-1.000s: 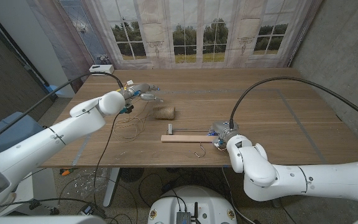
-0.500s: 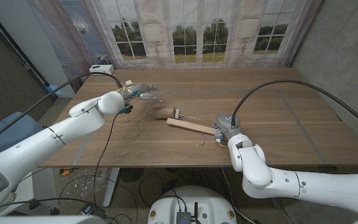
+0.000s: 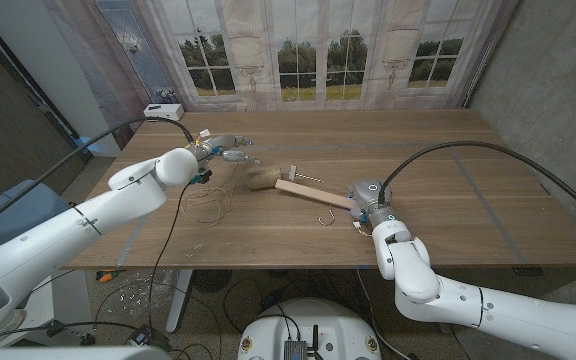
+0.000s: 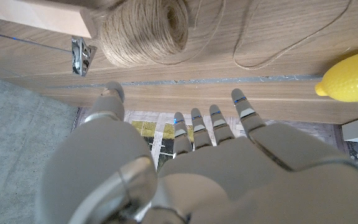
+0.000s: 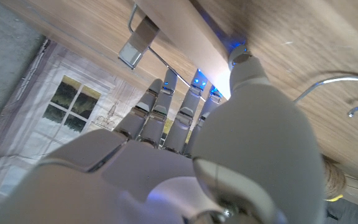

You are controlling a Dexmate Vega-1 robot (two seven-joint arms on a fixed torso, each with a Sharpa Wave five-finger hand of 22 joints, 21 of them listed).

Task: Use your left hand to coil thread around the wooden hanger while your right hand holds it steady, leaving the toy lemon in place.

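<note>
Head view: we see the wooden hanger [image 3: 312,193] mid-table, its far end touching the twine ball [image 3: 260,179], right hand [image 3: 367,207] gripping the near end. No thread on the hanger yet; coiling is all ahead. Left hand [image 3: 226,148] hovers beyond the ball, fingers apart, empty. Loose thread [image 3: 208,204] lies left of the ball; toy lemon [image 4: 351,75] beside it.

White box [image 3: 163,110] at the table's [image 3: 448,170] far-left corner — window backdrop [image 3: 318,50] behind.
</note>
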